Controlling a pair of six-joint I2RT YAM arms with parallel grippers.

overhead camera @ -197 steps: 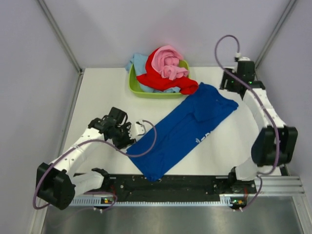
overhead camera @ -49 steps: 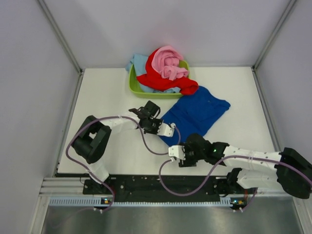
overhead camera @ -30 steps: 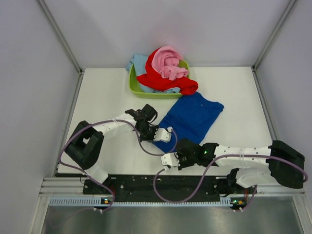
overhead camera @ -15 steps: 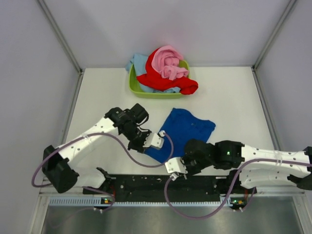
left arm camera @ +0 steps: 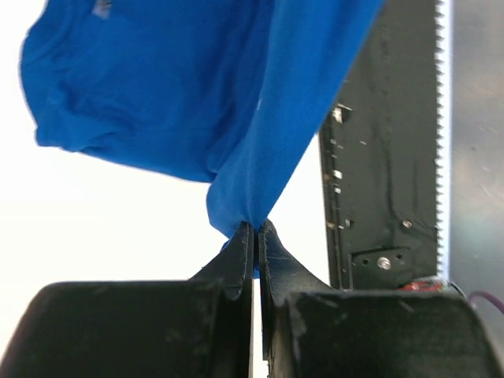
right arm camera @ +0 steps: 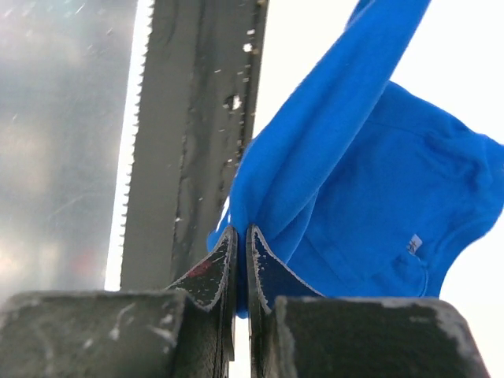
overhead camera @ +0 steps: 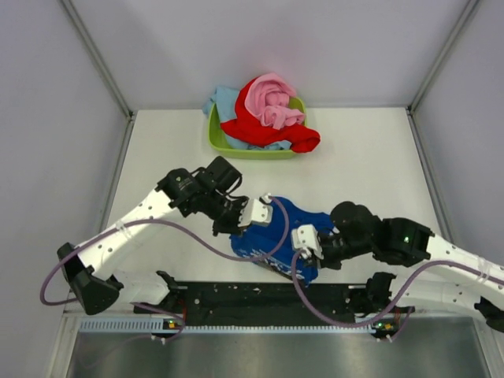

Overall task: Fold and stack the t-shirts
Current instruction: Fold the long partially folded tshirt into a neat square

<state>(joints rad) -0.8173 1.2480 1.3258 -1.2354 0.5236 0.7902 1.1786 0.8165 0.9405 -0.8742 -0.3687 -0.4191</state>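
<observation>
The left gripper [left arm camera: 253, 230] is clamped on a pinch of the royal blue t-shirt [overhead camera: 276, 236]. The shirt hangs bunched between the two arms, over the near edge of the white table [overhead camera: 157, 150]. The right gripper [right arm camera: 239, 232] is pinched shut on another fold of it. At the far side, the red t-shirt [overhead camera: 272, 132], pink t-shirt [overhead camera: 269, 98] and light blue t-shirt [overhead camera: 223, 99] are heaped in the lime green tub [overhead camera: 215, 142].

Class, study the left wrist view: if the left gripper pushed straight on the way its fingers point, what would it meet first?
The royal blue t-shirt: the left gripper is shut on a fold of it, and the cloth spreads directly ahead. What lies behind it is hidden.
</observation>
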